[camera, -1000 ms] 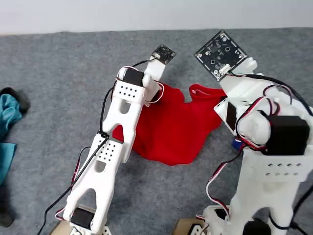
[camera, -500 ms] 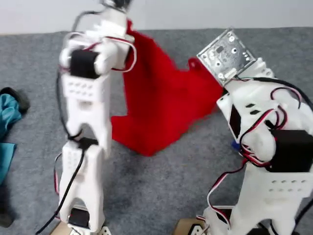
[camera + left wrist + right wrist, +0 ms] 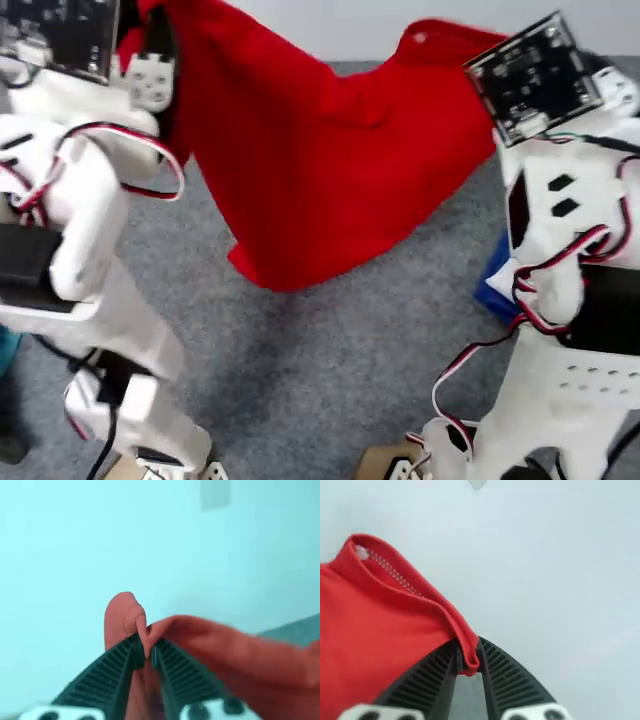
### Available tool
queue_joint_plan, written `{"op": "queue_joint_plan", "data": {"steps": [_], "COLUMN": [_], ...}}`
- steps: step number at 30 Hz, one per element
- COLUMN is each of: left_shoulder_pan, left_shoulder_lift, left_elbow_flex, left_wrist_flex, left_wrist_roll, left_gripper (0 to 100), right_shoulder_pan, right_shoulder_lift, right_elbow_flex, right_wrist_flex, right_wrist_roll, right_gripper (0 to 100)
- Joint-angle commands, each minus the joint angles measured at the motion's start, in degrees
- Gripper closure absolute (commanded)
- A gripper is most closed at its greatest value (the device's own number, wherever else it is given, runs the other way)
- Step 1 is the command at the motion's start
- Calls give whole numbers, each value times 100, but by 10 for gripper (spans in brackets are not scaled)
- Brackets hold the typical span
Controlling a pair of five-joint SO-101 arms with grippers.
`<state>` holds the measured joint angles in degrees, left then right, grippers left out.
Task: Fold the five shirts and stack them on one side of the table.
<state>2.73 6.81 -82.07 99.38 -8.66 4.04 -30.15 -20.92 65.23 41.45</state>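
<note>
**Red shirt hung between two claws, ahead of folding**

The red shirt (image 3: 330, 170) is shown clear of the table (image 3: 330, 390), hung by its upper edge between the two arms. The left claw (image 3: 146, 652) is closed tight on a bunched pinch of the red cloth, and a small tuft stands out beyond the ribbed pads (image 3: 117, 664). The right claw (image 3: 468, 667) is likewise closed, with a rolled, stitched hem nipped between its pads. In the high view the cloth is seen to sag in a broad sheet between the two held points. Its lowest corner hangs over the grey table, and whether it touches cannot be told. A blue item (image 3: 497, 282) lies partly hidden beside the right arm (image 3: 575, 300).

The step in hand is judged to be the spreading of one shirt so that it may be laid flat. No fold is yet made in it. The next move is judged to call for both arms to be lowered together at an even spacing. The hanging edge would thus be set down first and the sheet drawn flat behind it. Both grips should be held until the cloth is lying on the table.
</note>
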Motion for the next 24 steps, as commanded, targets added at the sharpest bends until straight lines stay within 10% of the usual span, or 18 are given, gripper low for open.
{"op": "queue_joint_plan", "data": {"steps": [1,13,24], "left_shoulder_pan": [-255,-501,-1855], "left_shoulder_lift": [-844,-4422,-5354], "left_elbow_flex": [1516,8224,8945], "left_wrist_flex": [132,114,-334], "left_wrist_roll": [-273,-2365,-2303], "left_gripper": [996,994,791], "right_shoulder_pan": [92,-734,-769], "right_shoulder_lift": [-66,-136,-145], "right_elbow_flex": [-26,396,396], "right_wrist_flex": [-198,435,1051], "right_wrist_roll": [220,932,914], "right_gripper": [989,989,989]}}
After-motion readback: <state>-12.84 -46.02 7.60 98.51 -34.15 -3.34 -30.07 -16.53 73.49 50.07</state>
